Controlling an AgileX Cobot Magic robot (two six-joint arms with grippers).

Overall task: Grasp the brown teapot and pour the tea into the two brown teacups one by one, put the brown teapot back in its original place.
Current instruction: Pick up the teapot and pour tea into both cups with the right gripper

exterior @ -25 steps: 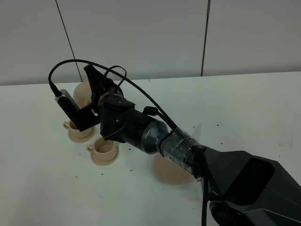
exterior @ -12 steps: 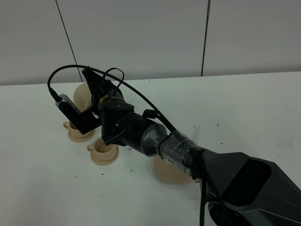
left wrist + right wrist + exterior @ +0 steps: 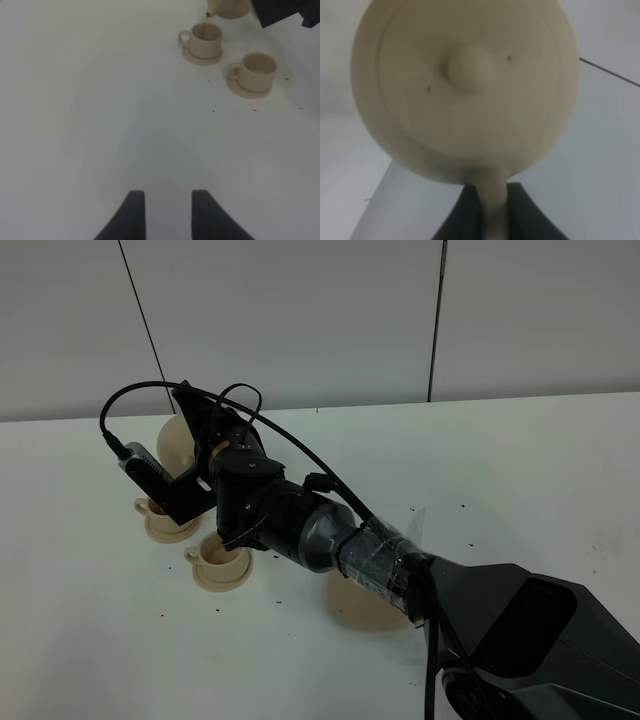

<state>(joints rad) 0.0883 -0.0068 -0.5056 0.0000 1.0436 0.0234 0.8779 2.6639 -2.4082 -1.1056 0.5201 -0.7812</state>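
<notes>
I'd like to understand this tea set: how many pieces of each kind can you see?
Teapot: 1
Teacups: 2
Small cup saucers: 2
Large saucer: 1
Total: 6

The white surface (image 3: 520, 470) lies bare at the far right and along the near left side, so passage there is free. The black right arm (image 3: 300, 525) slants across the middle, above the wide flat beige clay saucer (image 3: 352, 612). Beyond it, a small beige clay cup (image 3: 222, 558) and its twin cup (image 3: 206, 37) stand just beside each other. The tilted squat beige clay teapot (image 3: 172, 440) hangs over the twin. The left end effector (image 3: 167, 200), fingers apart, has bare surface ahead.
</notes>
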